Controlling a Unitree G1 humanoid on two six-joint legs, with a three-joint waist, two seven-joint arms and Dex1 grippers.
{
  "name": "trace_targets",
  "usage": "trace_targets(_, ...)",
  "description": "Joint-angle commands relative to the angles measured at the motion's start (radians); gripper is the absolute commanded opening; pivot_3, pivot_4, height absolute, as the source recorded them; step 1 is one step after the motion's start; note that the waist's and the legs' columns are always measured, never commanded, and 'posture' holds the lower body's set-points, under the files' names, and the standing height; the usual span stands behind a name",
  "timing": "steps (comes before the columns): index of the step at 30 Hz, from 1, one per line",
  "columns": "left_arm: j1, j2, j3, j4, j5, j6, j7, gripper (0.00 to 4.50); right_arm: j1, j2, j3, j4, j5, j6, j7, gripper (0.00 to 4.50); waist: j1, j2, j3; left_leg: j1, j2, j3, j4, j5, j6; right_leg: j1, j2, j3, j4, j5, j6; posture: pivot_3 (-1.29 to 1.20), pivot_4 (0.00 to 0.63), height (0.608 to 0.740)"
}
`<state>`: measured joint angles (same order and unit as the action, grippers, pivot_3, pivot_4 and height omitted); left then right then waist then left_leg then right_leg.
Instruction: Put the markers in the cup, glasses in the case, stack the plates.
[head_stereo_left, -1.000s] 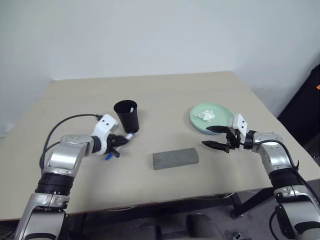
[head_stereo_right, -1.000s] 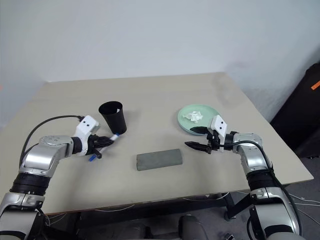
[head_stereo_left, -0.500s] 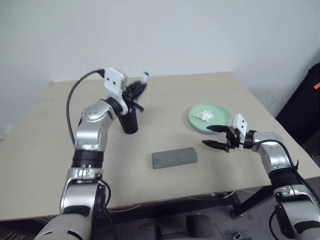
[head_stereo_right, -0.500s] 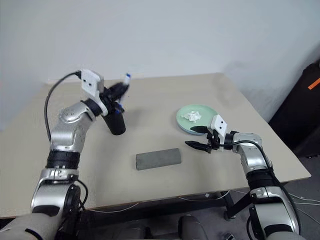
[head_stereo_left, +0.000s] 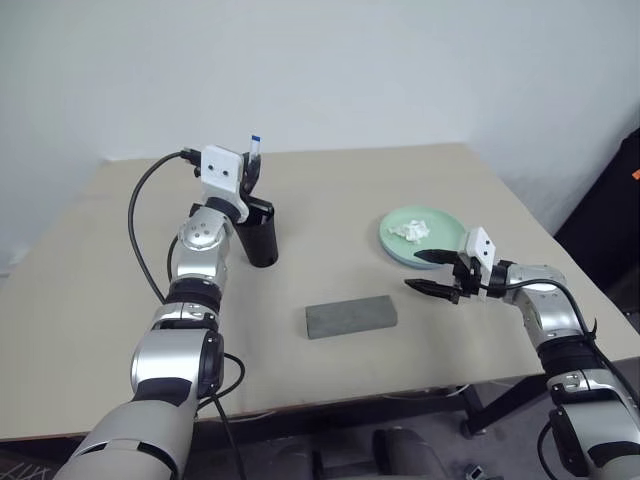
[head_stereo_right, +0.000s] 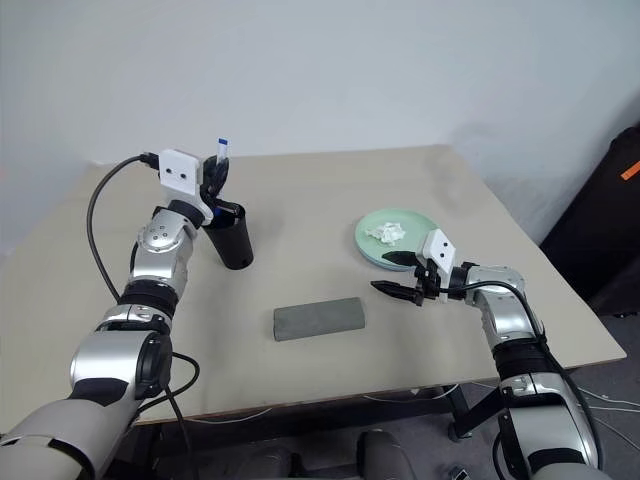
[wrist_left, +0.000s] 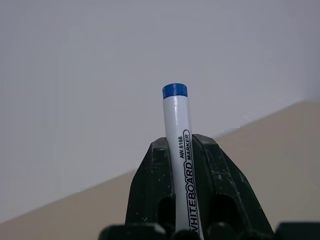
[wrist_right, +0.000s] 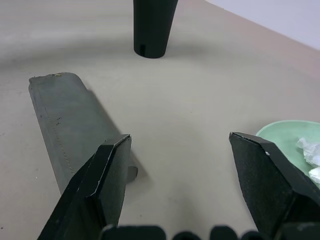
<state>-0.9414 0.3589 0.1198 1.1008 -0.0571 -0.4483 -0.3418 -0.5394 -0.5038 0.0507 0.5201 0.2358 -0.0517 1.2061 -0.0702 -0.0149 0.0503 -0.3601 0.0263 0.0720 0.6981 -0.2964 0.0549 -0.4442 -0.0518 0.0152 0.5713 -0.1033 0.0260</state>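
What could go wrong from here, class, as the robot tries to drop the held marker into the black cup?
1. The left gripper holds the marker upright, blue end up, above the cup; released off-centre, it may hit the rim and roll across the table.
2. The arm hangs close over the light cup, so lowering could knock it over.

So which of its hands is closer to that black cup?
Left: the left gripper holds a marker just above the cup; the right gripper, open, sits far across the table.
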Motion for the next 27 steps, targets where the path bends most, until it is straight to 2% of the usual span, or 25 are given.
trace_targets(1,-0.051,0.003,0.002,0.014,0.017,-0.055,0.021,0.14,-0.025,-0.014,-0.032,-0.038,0.031,0.004,0.011,3.4,0.0,0.0,0.0,0.0,0.0,0.0,0.0,0.0,0.0,0.0,0.0,0.0,0.0,0.0,0.0,0.0,0.0,0.74)
trace_targets(3,-0.056,0.002,0.004,0.03,0.023,-0.069,0.031,0.14,-0.025,-0.015,-0.032,-0.038,0.03,0.005,0.012,3.4,0.0,0.0,0.0,0.0,0.0,0.0,0.0,0.0,0.0,0.0,0.0,0.0,0.0,0.0,0.0,0.0,0.0,0.74)
trace_targets(5,-0.06,0.0,0.005,0.045,0.026,-0.076,0.037,0.87,-0.025,-0.015,-0.031,-0.038,0.028,0.005,0.015,3.4,0.0,0.0,0.0,0.0,0.0,0.0,0.0,0.0,0.0,0.0,0.0,0.0,0.0,0.0,0.0,0.0,0.0,0.74)
trace_targets(11,-0.063,-0.004,0.004,0.063,0.034,-0.09,0.046,2.71,-0.022,-0.014,-0.03,-0.037,0.026,0.002,0.018,3.4,0.0,0.0,0.0,0.0,0.0,0.0,0.0,0.0,0.0,0.0,0.0,0.0,0.0,0.0,0.0,0.0,0.0,0.74)
trace_targets(20,-0.066,-0.007,0.048,0.045,-0.012,-0.044,0.014,2.71,-0.016,-0.013,-0.031,-0.05,0.028,0.005,0.017,3.4,0.0,0.0,0.0,0.0,0.0,0.0,0.0,0.0,0.0,0.0,0.0,0.0,0.0,0.0,0.0,0.0,0.0,0.74)
trace_targets(23,-0.044,-0.004,0.101,-0.066,-0.152,0.103,-0.182,2.71,-0.006,-0.011,-0.034,-0.082,0.04,0.023,0.015,3.4,-0.001,0.0,0.0,0.0,0.0,0.0,0.0,0.0,0.0,0.0,0.0,0.0,0.0,0.0,0.0,0.0,0.0,0.74)
trace_targets(26,0.023,0.01,0.12,-0.248,-0.261,0.265,-0.334,2.71,0.007,-0.015,-0.04,-0.111,0.052,0.042,0.015,3.4,-0.002,0.0,0.0,-0.001,0.001,0.0,0.0,0.0,-0.001,-0.001,0.0,0.0,0.001,0.0,0.0,0.0,0.0,0.74)
trace_targets(27,0.084,0.028,0.11,-0.37,-0.305,0.349,-0.398,2.71,0.013,-0.016,-0.043,-0.125,0.058,0.052,0.014,3.4,-0.002,0.0,0.0,0.0,0.001,0.0,0.0,-0.001,-0.001,-0.001,0.0,0.0,0.001,0.0,0.0,0.0,0.0,0.74)
